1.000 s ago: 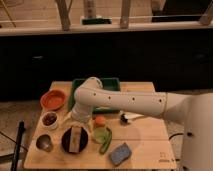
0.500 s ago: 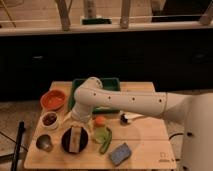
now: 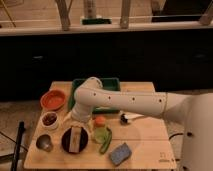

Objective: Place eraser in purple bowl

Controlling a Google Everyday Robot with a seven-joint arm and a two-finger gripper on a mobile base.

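We see a wooden table (image 3: 150, 145) with the robot's white arm (image 3: 125, 102) reaching across it from the 3 o'clock side and bending down at the elbow near the table's centre. The gripper (image 3: 74, 120) sits at the arm's lower end, directly above the purple bowl's 12 o'clock rim. The jaws are open.

The purple bowl (image 3: 65, 145) stands at about 7 o'clock on the table. The eraser (image 3: 76, 138) rests inside it as an upright tan block, its top close to the gripper; we cannot tell whether the two touch.

Surrounding items, located from the purple bowl:
- At 11 o'clock, well apart, an orange bowl (image 3: 52, 99).
- At 10 o'clock, near, a small white bowl (image 3: 49, 120) with dark contents.
- At 9 o'clock, just beside, a small metal cup (image 3: 44, 143).
- At 3 o'clock, just beside, a green object (image 3: 103, 137), with a small orange object (image 3: 100, 120) above it.
- At 4 o'clock, a blue-grey pad (image 3: 120, 153) lying flat.

A green tray (image 3: 112, 82) lies at the table's 12 o'clock edge, partly hidden behind the arm. A small dark object (image 3: 124, 118) lies near the table's centre, under the arm.
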